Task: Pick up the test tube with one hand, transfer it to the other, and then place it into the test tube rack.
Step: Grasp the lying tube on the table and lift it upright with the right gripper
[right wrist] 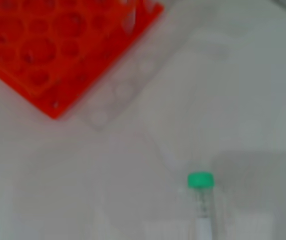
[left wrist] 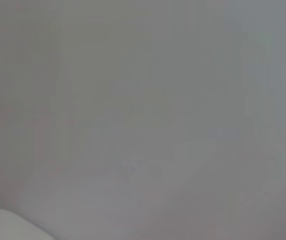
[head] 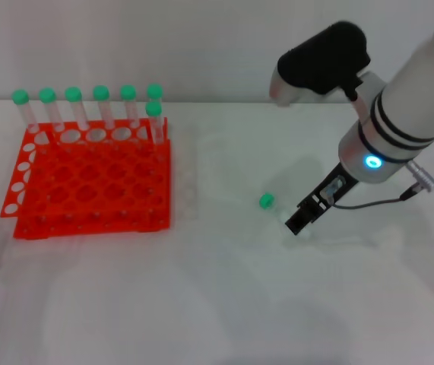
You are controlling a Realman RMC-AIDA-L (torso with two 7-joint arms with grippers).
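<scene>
The test tube (head: 268, 202) lies on the white table, its green cap pointing towards the rack. It also shows in the right wrist view (right wrist: 202, 202), lying flat with its cap towards the rack. My right gripper (head: 300, 223), on the white arm with the cyan ring, is low over the tube's tapered end. The orange-red test tube rack (head: 95, 224) stands at the left, and one corner of it shows in the right wrist view (right wrist: 57, 102). My left gripper is out of view, and the left wrist view shows only a blank grey surface.
Several green-capped tubes (head: 101, 106) stand upright in the rack's back row. The white table (head: 217, 304) stretches between the rack and the lying tube. A grey cable (head: 369, 202) hangs by the right wrist.
</scene>
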